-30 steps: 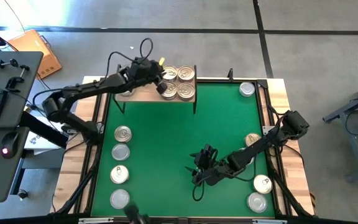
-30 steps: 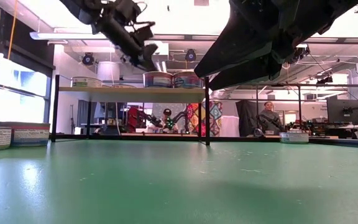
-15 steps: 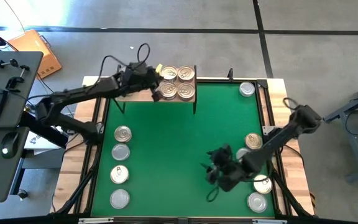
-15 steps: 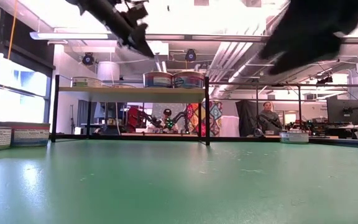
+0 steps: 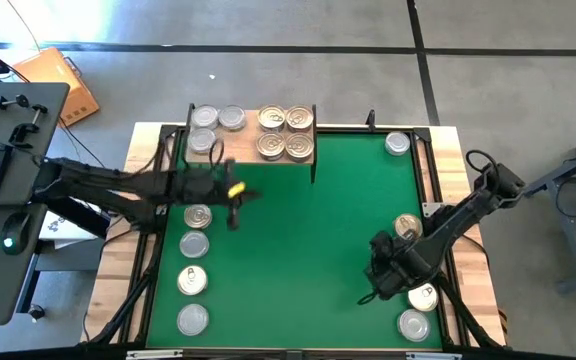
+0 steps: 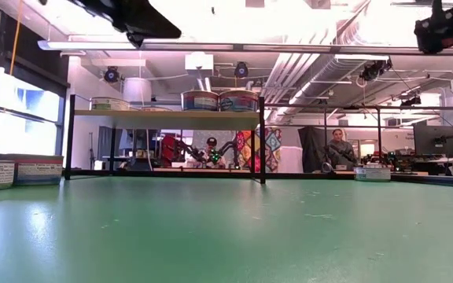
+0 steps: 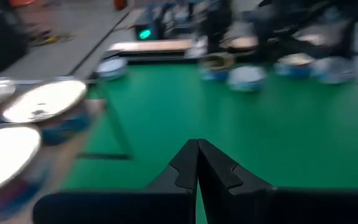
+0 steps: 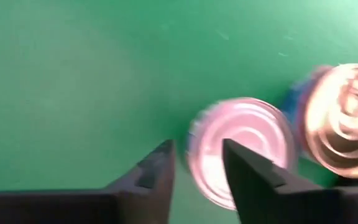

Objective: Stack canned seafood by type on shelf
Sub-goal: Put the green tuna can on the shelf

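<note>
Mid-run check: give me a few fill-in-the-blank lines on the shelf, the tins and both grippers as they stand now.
1. Seen from above, the light-wood shelf on black legs shows ___ gold-lidded round tins.
2. The left gripper, over the green mat, has its fingers ___.
3. Along the mat's left edge, ___ loose tins lie in a column.
4. The right gripper is ___, with a silver-lidded tin just beyond its fingers.
Missing words: four; shut; four; open.

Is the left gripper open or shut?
Shut: the left gripper shows its two fingers pressed together, nothing between them, above the green mat.
</note>
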`<state>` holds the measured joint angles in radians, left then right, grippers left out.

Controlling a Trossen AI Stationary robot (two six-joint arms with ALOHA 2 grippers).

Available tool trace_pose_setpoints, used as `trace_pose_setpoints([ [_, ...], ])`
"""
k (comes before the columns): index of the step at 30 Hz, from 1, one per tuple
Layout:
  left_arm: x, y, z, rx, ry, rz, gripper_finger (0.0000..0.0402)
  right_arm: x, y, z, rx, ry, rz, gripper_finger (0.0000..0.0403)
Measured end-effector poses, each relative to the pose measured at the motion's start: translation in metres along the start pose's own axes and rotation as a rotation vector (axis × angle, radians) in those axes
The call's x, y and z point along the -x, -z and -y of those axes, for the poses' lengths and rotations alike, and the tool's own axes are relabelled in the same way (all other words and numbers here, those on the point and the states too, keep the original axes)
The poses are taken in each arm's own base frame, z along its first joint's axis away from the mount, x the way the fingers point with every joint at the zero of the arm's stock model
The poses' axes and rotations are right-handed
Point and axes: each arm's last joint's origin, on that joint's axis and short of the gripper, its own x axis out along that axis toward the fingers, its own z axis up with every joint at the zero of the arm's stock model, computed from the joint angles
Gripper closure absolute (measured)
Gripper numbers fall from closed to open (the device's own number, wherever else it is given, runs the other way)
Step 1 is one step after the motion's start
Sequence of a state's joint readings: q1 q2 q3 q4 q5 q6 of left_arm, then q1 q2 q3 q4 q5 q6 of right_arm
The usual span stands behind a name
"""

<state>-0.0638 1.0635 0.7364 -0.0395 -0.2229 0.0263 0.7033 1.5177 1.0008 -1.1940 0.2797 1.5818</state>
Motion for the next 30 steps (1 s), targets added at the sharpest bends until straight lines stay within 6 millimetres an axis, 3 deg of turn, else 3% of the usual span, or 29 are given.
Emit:
trace_pose_setpoints([
  [6, 0.004, 0.031, 0.04, 0.064, 0.059, 0.053, 0.0401, -0.002, -0.003, 0.007, -0.019, 0.084, -0.051, 0.0383],
  [8, 0.007, 0.04, 0.049, 0.075, 0.045, 0.056, 0.0401, -0.003, -0.006, 0.007, -0.02, 0.081, -0.053, 0.0397],
  [12, 0.016, 0.051, 0.065, 0.027, 0.005, 0.048, 0.0401, -0.012, -0.01, 0.007, -0.009, 0.109, -0.085, 0.0393],
  [17, 0.026, 0.053, 0.08, -0.039, -0.005, 0.06, 0.0401, -0.036, -0.006, 0.01, 0.004, 0.094, -0.155, 0.04],
  [21, 0.031, 0.054, 0.088, -0.064, 0.026, 0.067, 0.0401, -0.044, -0.004, 0.008, 0.002, 0.038, -0.144, 0.0402],
  [30, 0.036, 0.052, 0.098, -0.06, 0.075, 0.104, 0.0401, -0.042, -0.019, -0.025, 0.001, -0.284, 0.026, 0.0403],
])
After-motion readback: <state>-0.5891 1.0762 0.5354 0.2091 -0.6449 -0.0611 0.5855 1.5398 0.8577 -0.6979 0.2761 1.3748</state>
